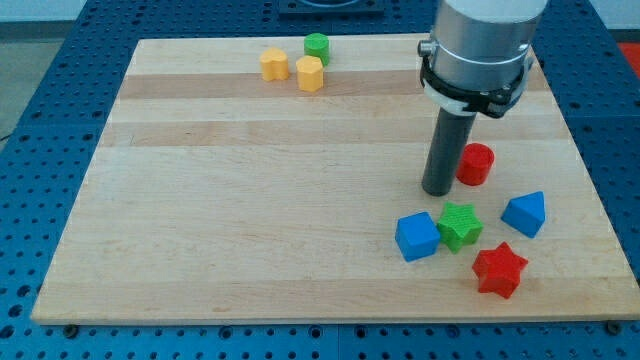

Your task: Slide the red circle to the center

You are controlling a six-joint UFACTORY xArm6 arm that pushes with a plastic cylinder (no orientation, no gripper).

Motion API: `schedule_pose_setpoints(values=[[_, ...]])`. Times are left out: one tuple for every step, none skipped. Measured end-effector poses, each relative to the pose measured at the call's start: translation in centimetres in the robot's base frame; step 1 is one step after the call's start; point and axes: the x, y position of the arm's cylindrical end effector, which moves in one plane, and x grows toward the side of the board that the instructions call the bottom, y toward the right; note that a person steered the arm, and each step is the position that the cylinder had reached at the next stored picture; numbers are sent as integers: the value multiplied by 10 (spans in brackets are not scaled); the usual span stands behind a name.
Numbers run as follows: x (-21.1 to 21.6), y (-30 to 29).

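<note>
The red circle (477, 164) lies on the wooden board (250, 200) at the view's right, a little above the middle height. My tip (437, 191) rests on the board just left of the red circle, close to it or touching it; contact cannot be told. The rod rises from the tip to the grey arm body (480, 45) at the view's top right. The red circle's left edge is partly hidden behind the rod.
Below the tip lie a blue cube (417, 237), a green star (460, 226), a blue triangle-like block (525, 213) and a red star (499, 270). At the view's top are two yellow blocks (274, 64) (310, 74) and a green block (317, 47).
</note>
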Motion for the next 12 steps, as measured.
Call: schedule_pose_setpoints(values=[[4,102],[-9,146],[-32,82],[-44,8],[-46,-12],[-45,-13],[-43,-13],[-20,-16],[-59,-73],[-85,-92],[-86,-97],[-93,-97]])
